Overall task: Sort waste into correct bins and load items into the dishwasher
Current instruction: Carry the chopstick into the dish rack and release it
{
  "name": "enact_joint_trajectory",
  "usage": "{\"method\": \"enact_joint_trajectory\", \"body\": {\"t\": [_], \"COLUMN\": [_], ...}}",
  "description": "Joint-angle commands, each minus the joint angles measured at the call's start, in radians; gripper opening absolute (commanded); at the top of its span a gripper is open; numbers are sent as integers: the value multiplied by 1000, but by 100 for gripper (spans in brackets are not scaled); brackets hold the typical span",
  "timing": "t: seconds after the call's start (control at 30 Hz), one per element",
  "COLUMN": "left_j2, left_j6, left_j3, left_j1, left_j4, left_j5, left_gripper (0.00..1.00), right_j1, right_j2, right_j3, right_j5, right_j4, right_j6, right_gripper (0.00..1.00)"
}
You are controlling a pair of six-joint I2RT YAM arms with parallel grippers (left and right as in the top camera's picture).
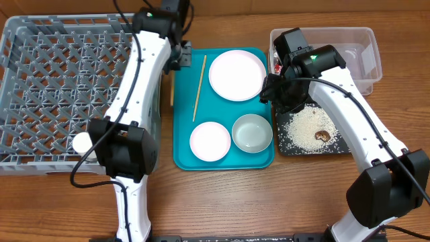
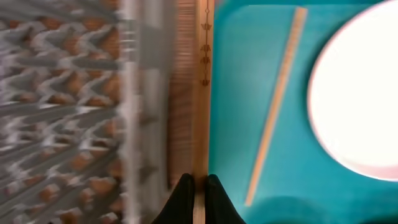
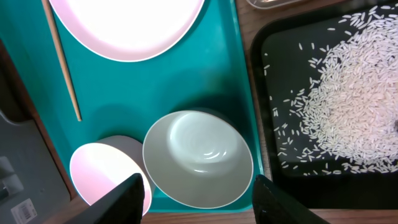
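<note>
Wooden tabletop, grey dish rack [image 1: 54, 81] at left, teal tray [image 1: 181, 134] at centre.

Left gripper [image 2: 196, 196] clamped tight on chopstick [image 2: 204, 93]. Stick is held above table between tray edge and rack wall, long axis parallel to both. Rack lies directly to gripper's left, and left arm is nearer it. Likely next move: carry sideways into rack.

Second chopstick [image 1: 199, 87] on tray, beside white plate [image 1: 236, 75] and white bowl [image 1: 209, 141].

Right gripper [image 3: 202, 196] half open, holds nothing, hovers near empty pale green bowl [image 3: 198, 158].

Black tray [image 3: 273, 74] holds rice [image 1: 306, 124] and brown lump [image 1: 322, 135]. Clear tub [image 1: 366, 40] contents unclear.
</note>
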Motion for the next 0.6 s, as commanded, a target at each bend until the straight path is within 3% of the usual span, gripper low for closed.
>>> {"method": "enact_joint_trajectory", "body": {"t": [0.0, 0.13, 0.3, 0.57], "left_j2": [-6, -6, -6, -4], "left_j6": [30, 35, 227, 233], "left_j3": [17, -16, -72, -208], "left_j1": [61, 129, 184, 193], "left_j4": [-16, -1, 47, 118], "left_j5": [-66, -44, 99, 59], "left_gripper": [4, 4, 8, 7], "right_j1": [1, 1, 1, 1], "right_j2": [-5, -5, -5, -4], "right_j3": [4, 4, 4, 4], "right_j5": [8, 8, 11, 11], "right_j4": [1, 1, 3, 5], "right_j6": [-6, -6, -6, -6], "right_gripper": [57, 58, 58, 58]}}
